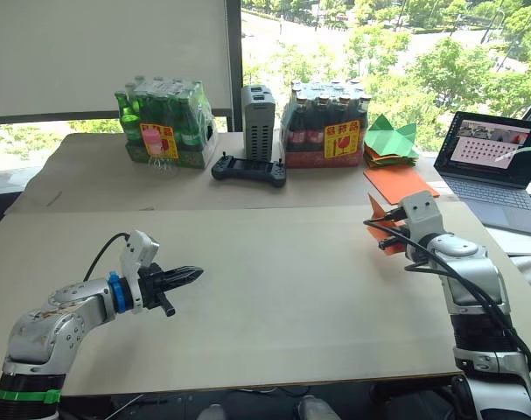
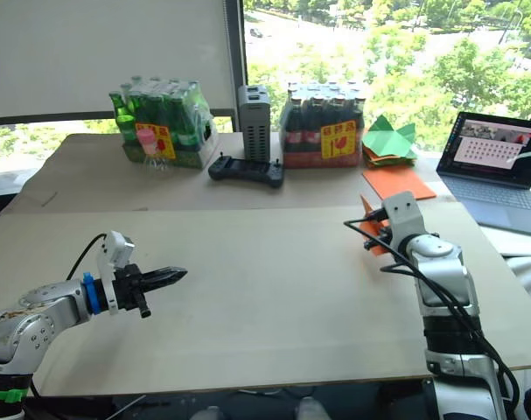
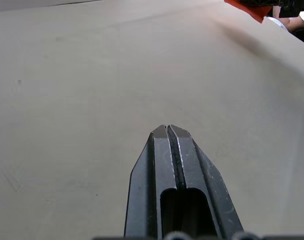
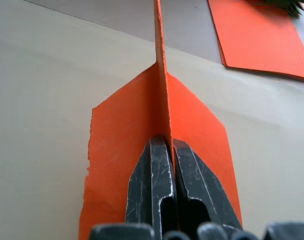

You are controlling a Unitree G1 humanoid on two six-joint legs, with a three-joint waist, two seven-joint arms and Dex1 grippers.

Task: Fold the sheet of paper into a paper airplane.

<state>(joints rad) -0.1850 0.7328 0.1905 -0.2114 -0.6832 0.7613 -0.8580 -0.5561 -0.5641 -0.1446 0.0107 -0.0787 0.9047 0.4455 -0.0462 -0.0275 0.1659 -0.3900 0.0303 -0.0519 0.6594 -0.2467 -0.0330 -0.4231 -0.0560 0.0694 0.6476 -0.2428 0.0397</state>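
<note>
We see our right gripper (image 4: 165, 142) pinching the folded bright-orange paper airplane (image 4: 192, 120) by its upright keel | our left gripper (image 3: 168, 131) closed, empty, over the beige tabletop (image 1: 282, 280)

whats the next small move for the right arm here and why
Probably open the right pincer and draw back. It is shut on the upright centre fin of the paper airplane, whose two wings already spread in the air above the table with a pointed nose, so the folding looks finished. The left pincer is shut with nothing in it, far off, so no further crease seems set up.
</note>
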